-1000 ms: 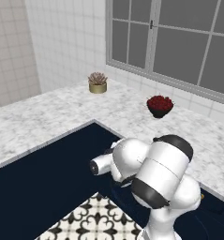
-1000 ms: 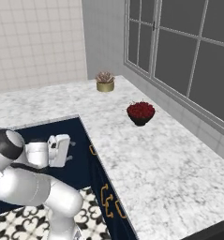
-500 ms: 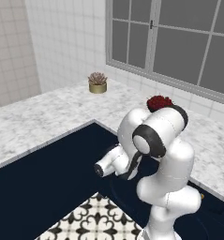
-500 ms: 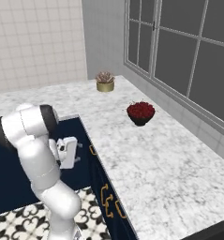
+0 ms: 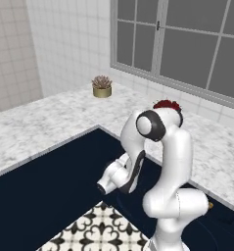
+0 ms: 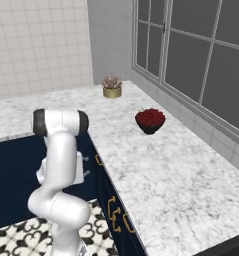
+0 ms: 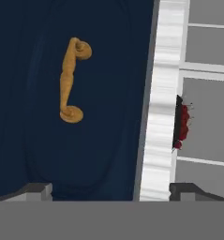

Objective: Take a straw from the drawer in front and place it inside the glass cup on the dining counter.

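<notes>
**Hand view: pincer lined up on the drawer front**

The pincer stands wide open with nothing between its tips. Over the last second the arm has unfolded from a low crouch, raising its elbow and turning the hand to face the drawer. The brass handle lies ahead of the pincer, off toward its left tip and not yet touched. The bench edge and fruit bowl lie beyond its right tip. The drawer is shut, so the straw presumably lies inside; pulling the handle comes first.
</notes>
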